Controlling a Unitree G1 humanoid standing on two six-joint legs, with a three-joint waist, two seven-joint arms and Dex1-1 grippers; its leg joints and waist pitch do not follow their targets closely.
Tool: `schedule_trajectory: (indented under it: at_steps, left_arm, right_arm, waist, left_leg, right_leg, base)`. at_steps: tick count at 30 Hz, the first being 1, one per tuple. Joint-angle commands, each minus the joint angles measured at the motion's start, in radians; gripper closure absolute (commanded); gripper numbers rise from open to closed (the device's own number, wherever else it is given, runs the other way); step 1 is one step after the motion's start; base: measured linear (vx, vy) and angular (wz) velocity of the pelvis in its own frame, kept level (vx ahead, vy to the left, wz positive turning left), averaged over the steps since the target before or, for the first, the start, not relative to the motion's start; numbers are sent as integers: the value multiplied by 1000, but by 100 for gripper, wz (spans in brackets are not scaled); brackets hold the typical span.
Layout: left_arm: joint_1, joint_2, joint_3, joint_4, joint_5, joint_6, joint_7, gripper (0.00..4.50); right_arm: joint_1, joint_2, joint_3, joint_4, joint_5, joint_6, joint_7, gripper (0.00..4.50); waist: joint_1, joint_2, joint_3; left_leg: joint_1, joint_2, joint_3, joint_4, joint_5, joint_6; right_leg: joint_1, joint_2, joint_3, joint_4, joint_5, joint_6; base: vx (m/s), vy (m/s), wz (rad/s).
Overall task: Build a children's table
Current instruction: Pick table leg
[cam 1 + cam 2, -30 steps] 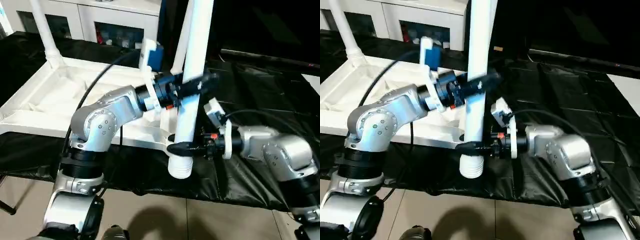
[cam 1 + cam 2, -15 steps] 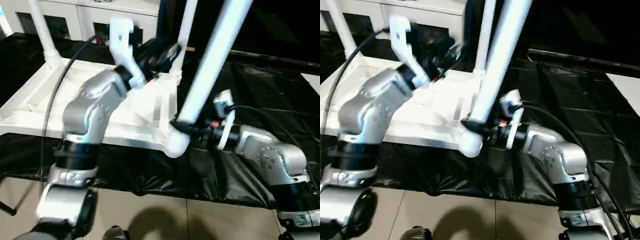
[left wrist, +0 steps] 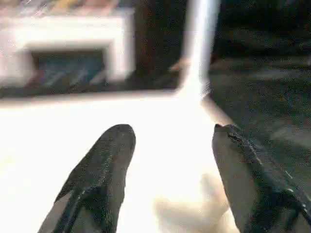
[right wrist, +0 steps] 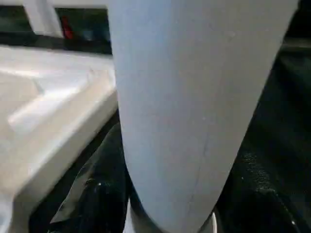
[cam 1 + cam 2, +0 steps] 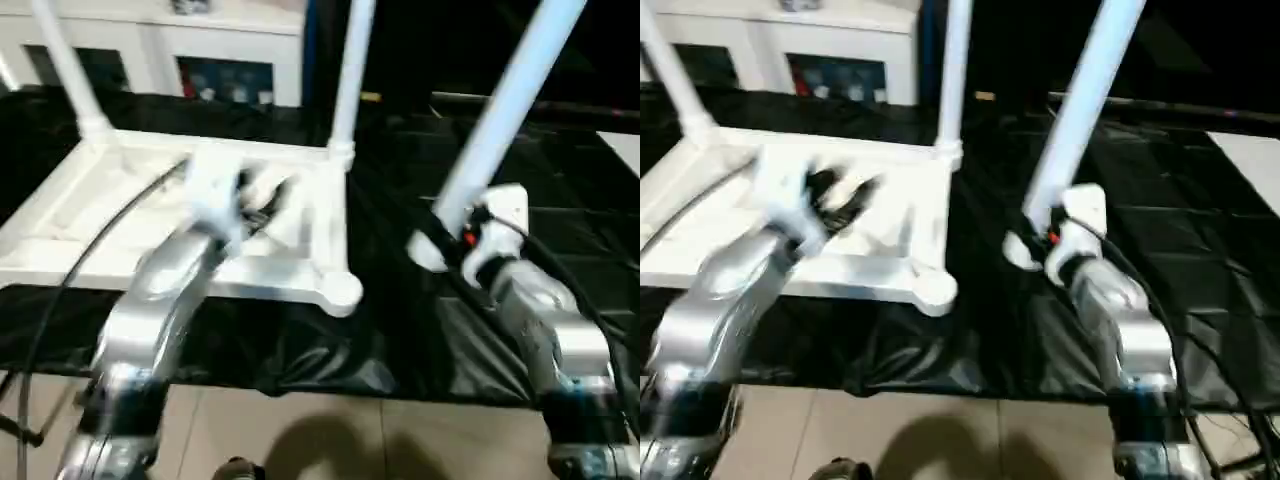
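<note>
Right, I count one white plastic tabletop (image 5: 290, 275), lying upside down on the black sheet-covered worktop (image 5: 560, 200), and three long white tubular legs. Two legs already stand upright in its far corner sockets: one at the far left corner (image 5: 62, 65), one at the far right corner (image 5: 350, 75). The third leg (image 5: 500, 110) is in my right gripper (image 5: 440, 245), which is clamped around it close to the flared lower end; that end sits just above the black sheet, beside the tabletop's right edge and apart from it. The leg's long axis slants, with the upper end leaning away to my right and running out of frame. The near right corner socket (image 5: 343, 291) has no leg in it.

My left gripper (image 3: 170, 145) hangs over the ribbed underside near the tabletop's middle, black fingers (image 3: 104, 165) spread wide with nothing between them.

Behind the worktop's far edge stands a white cabinet with glass doors (image 5: 200, 50). My left forearm (image 5: 160, 310) crosses the tabletop's near edge and covers part of it.
</note>
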Motion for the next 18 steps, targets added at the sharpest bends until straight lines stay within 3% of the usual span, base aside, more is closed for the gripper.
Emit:
schedule_trajectory:
  at_steps: [1, 3, 4, 5, 7, 8, 9, 11, 12, 13, 14, 15, 16, 17, 18]
  left_arm:
    - [69, -6, 33, -86, 57, -68, 40, 153]
    - [166, -32, 79, -143, 88, -110, 78, 153]
    - [204, -34, 78, -160, 98, -119, 78, 153]
    - [255, -32, 57, -185, 111, -124, 76, 153]
    - [308, -33, 28, -217, 116, -122, 82, 153]
    - [335, -41, 16, -243, 109, -117, 90, 153]
    - [341, -43, 12, -248, 108, -117, 91, 153]
    - [384, -67, -21, -296, 98, -119, 99, 153]
    - [386, -68, -35, -299, 115, -121, 99, 153]
    - [386, -68, -39, -299, 122, -122, 99, 153]
    - [382, -78, -48, -303, 137, -117, 91, 153]
    - [381, -74, -55, -304, 145, -128, 84, 153]
    - [380, -71, -59, -304, 152, -134, 80, 153]
    - [377, -75, -52, -306, 152, -122, 90, 153]
    - [374, -73, -54, -306, 154, -119, 92, 153]
  right_arm:
    - [66, -4, 47, -111, -38, -10, -5, 261]
    - [161, 1, 92, -165, -67, -36, -9, 261]
    - [190, 2, 99, -171, -79, -60, -11, 261]
    - [221, 8, 101, -174, -82, -80, -22, 261]
    - [250, 16, 96, -183, -78, -79, -38, 261]
    - [263, 20, 92, -198, -81, -80, -42, 261]
    - [265, 20, 91, -200, -81, -81, -40, 261]
    - [280, 21, 85, -210, -86, -101, -35, 261]
    - [283, 22, 84, -210, -77, -101, -25, 261]
    - [284, 22, 83, -210, -74, -100, -22, 261]
    - [295, 23, 93, -213, -83, -118, -22, 261]
    - [300, 28, 96, -216, -76, -120, -21, 261]
    - [303, 32, 98, -219, -69, -121, -21, 261]
    - [305, 34, 101, -218, -69, -125, -24, 261]
    - [305, 37, 101, -216, -70, -122, -29, 261]
  waist:
    - [4, 2, -68]
    - [1, 4, -65]
    - [-1, 0, -59]
    - [-4, -6, -57]
    - [-6, -6, -51]
    - [-5, 1, -50]
    - [-7, 3, -47]
    - [-15, 7, -35]
    - [-20, 14, -25]
    - [-10, 37, -18]
    - [122, 36, -24]
    - [142, 39, -30]
    - [49, -73, -44]
    - [37, -54, 14]
    - [67, -32, 31]
  left_leg:
    - [41, 14, -21, -73, -435, -73]
    - [42, 14, -21, -75, -455, -74]
    - [47, 14, -22, -76, -511, -77]
    - [51, 11, -23, -72, -546, -79]
    - [52, 11, -28, -73, -583, -81]
    - [69, 9, -30, -69, -625, -86]
    - [71, 10, -33, -71, -647, -90]
    - [81, 15, -44, -82, -758, -107]
    - [94, 21, -51, -101, -861, -117]
    - [17, 51, -32, -200, -1014, -129]
    - [-105, 32, 79, -227, -1078, -126]
    - [-95, 26, 122, -205, -954, -113]
    - [137, 45, 69, 154, -581, -106]
    - [107, -19, -29, 215, -311, 3]
    - [43, -36, -78, 243, -171, 34]
  right_leg:
    - [18, -28, 18, -103, -440, -59]
    - [13, -25, 18, -105, -449, -52]
    - [6, -26, 16, -114, -512, -39]
    - [-2, -25, 14, -122, -563, -25]
    - [-5, -26, 10, -131, -619, -8]
    - [-16, -22, 5, -141, -649, -2]
    - [-16, -21, 2, -143, -654, -3]
    - [-4, -14, -21, -157, -705, 7]
    - [9, 4, -52, -165, -722, 14]
    - [107, 33, -78, -4, -547, -37]
    - [178, 47, -91, 184, -403, -70]
    - [170, 49, -42, 211, -522, -69]
    - [-30, -96, 62, -48, -1238, 11]
    - [-56, -134, 115, -191, -1421, -57]
    - [21, -143, 156, -183, -1406, -145]
  base:
    - [0, 0, 0]
    - [0, 0, 0]
    - [0, 0, 0]
    - [0, 0, 0]
    - [0, 0, 0]
    - [0, 0, 0]
    - [-53, 32, -2]
    - [-26, 16, -1]
    - [-65, 39, -10]
    - [-65, 39, -10]
    - [-133, 27, 10]
    - [-17, -105, 19]
    - [-17, -105, 19]
    - [101, -136, 15]
    - [51, 31, 3]
